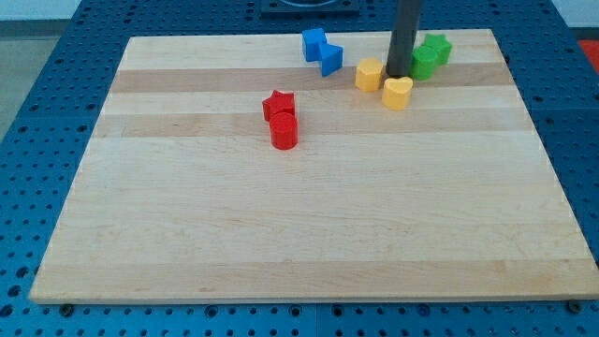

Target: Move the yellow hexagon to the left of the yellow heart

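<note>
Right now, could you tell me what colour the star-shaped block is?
Red: the star sits just above the red cylinder, clearest in the camera view.

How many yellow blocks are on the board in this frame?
2: the yellow hexagon just left of my tip, and the yellow heart just below it. None looks hidden.

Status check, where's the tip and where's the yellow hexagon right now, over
My tip down between yellow hexagon and green blocks. Hexagon already at yellow heart's upper left, close. Nothing between them.
</note>
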`<action>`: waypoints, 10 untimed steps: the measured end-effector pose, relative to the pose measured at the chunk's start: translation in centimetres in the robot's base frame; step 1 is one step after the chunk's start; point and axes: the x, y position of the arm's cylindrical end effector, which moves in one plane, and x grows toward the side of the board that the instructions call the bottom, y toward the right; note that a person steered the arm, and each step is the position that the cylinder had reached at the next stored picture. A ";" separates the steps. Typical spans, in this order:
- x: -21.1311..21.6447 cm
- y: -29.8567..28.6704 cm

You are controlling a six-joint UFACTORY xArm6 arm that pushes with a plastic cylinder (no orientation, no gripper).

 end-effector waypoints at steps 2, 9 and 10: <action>-0.9 -3.9; 1.3 1.6; -1.3 -1.8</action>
